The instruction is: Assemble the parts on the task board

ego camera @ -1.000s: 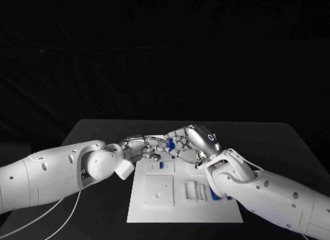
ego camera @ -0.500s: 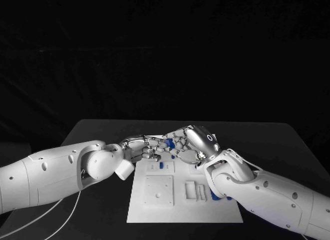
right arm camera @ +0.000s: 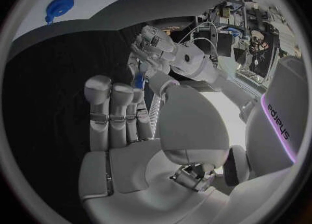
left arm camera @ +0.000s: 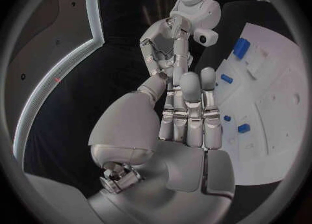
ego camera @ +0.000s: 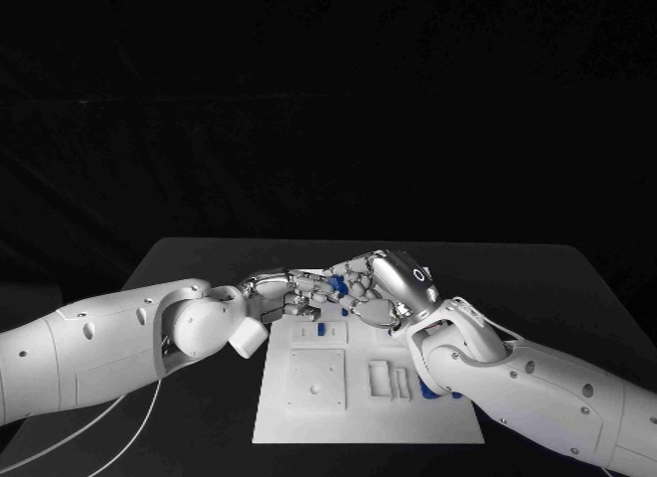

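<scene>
White against the black table [ego camera: 558, 273], the task board [ego camera: 369, 407] lay in the middle, and I had both hands meeting well above it. In the head view the left hand [ego camera: 278, 289] and the right hand [ego camera: 374, 285] stood fingertip to fingertip, with a small blue part [ego camera: 333, 286] showing between them. From the right wrist view I could see that blue part [right arm camera: 138, 81] pinched in the left hand's fingertips, right beside the tips of my right hand [right arm camera: 124, 125], whose fingers stood straight and close together; I could not tell whether the right hand also had hold of the part. In the left wrist view the left hand's fingers [left arm camera: 189, 115] lay close together, reaching toward the right hand, whose fingers curled down toward them. On the board I saw a blue piece [ego camera: 321, 328] near the far end, and more blue [ego camera: 440, 394] at its right edge beside the right arm. The left wrist view showed a larger blue block [left arm camera: 241, 48] and several smaller blue pieces [left arm camera: 243, 128] spread over the board's surface. The right wrist view caught a round blue part [right arm camera: 60, 7] on the board.
</scene>
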`<state>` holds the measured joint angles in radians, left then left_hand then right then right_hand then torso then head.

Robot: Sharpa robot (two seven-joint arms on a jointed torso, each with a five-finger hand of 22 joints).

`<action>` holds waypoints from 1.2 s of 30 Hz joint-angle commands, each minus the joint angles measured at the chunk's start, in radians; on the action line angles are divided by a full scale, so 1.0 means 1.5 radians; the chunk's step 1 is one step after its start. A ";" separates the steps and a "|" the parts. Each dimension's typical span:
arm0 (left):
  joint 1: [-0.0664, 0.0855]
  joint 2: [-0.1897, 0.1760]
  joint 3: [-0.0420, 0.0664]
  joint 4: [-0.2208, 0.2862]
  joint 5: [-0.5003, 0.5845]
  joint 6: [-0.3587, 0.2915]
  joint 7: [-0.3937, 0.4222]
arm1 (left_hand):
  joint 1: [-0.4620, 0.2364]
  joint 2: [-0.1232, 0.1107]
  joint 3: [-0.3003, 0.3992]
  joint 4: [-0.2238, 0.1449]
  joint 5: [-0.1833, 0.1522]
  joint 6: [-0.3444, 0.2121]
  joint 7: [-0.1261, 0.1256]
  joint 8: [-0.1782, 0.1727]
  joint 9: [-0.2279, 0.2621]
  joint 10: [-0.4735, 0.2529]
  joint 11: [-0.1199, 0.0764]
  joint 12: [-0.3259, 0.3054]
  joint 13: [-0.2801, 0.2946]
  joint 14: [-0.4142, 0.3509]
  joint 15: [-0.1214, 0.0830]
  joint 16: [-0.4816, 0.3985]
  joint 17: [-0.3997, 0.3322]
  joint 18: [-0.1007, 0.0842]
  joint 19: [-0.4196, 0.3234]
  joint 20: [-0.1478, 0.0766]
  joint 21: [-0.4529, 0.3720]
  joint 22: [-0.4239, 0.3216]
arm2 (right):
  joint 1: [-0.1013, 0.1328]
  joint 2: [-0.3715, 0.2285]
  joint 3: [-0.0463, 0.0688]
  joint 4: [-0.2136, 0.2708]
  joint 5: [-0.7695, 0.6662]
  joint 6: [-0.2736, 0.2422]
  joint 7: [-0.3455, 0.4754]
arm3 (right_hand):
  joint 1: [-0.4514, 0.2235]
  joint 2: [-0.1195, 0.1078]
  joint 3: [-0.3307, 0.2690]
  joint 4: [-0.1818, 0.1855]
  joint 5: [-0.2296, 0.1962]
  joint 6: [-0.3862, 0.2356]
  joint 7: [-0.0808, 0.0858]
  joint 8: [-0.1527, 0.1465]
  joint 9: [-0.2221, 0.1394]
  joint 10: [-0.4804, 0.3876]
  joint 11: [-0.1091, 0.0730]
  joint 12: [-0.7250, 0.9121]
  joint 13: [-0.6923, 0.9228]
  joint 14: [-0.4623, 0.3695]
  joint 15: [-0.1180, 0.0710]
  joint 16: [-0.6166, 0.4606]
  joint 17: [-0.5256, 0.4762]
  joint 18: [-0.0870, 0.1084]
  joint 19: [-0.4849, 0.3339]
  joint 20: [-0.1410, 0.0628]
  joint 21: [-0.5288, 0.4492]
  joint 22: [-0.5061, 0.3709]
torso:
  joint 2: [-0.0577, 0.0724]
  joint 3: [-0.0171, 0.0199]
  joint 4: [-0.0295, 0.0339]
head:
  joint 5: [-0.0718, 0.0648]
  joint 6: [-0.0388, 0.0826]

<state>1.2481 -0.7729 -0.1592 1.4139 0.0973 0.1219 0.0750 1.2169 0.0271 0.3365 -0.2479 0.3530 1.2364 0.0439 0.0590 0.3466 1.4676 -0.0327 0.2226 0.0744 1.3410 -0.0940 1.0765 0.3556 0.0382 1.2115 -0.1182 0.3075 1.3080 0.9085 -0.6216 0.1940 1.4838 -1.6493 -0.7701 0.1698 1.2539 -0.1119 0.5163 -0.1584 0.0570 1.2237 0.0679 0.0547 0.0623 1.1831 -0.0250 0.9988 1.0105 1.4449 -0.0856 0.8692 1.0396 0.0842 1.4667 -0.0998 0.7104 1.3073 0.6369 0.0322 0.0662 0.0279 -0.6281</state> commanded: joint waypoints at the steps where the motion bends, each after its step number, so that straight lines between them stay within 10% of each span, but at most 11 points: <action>1: 0.000 0.000 0.000 0.000 -0.001 0.012 -0.001 | -0.003 0.002 0.003 0.001 0.005 0.009 -0.001 0.004 0.002 0.030 -0.005 0.003 0.001 0.000 -0.004 0.003 0.001 -0.006 0.005 -0.001 -0.003 0.011 | 0.000 -0.002 0.001 -0.002 -0.001 -0.005 0.001 | -0.003 0.008 0.025 0.036 -0.004 0.014 -0.006 0.005 0.001 -0.002 -0.004 -0.006 -0.003 0.001 -0.004 0.000 -0.001 0.002 0.035 -0.007 0.001 0.056 | 0.000 -0.0002 -0.0002 | 0.000 0.000; 12: 0.000 0.000 0.000 0.000 -0.001 0.014 0.000 | -0.005 0.001 0.005 0.000 0.011 0.011 -0.002 0.004 0.003 0.030 -0.005 0.007 0.001 0.001 -0.005 0.004 0.001 -0.006 0.005 -0.001 -0.002 0.012 | 0.000 -0.002 0.001 -0.006 0.003 -0.013 0.001 | 0.027 -0.031 -0.115 0.028 0.017 -0.049 0.010 0.005 0.000 -0.008 0.008 -0.016 -0.016 0.002 0.004 -0.010 -0.007 0.008 0.036 0.001 -0.011 0.052 | 0.000 -0.0010 0.0002 | -0.001 0.000; 36: 0.000 0.000 0.000 0.001 -0.005 0.025 -0.003 | -0.011 0.000 0.012 -0.004 0.017 0.013 -0.003 0.005 0.007 0.030 -0.006 0.008 0.001 0.000 -0.005 0.004 0.001 -0.006 0.004 -0.002 0.000 0.012 | 0.000 -0.005 0.001 -0.005 0.011 -0.055 0.019 | 0.059 -0.033 -0.108 -0.008 -0.001 -0.021 0.005 0.005 0.001 -0.007 0.004 -0.015 -0.020 0.002 0.002 -0.005 -0.001 0.008 0.036 -0.001 -0.006 0.055 | 0.000 -0.0002 -0.0002 | -0.001 0.002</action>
<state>1.2487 -0.7739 -0.1585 1.4117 0.0970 0.1290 0.0725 1.1984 0.0167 0.3492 -0.2548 0.3726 1.2433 0.0370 0.0611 0.3462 1.4688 -0.0339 0.2285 0.0754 1.3409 -0.0939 1.0764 0.3561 0.0382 1.2114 -0.1181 0.3075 1.3076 0.9076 -0.6277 0.1932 1.4774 -1.6416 -0.8261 0.1906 1.3351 -0.1606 0.3550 -0.1631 0.0618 1.1891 0.0742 0.0639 0.0637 1.1687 -0.0140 0.9755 0.9793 1.4449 -0.0856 0.8555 1.0374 0.0843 1.4630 -0.1033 0.6953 1.3073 0.6368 0.0315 0.0658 0.0274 -0.6240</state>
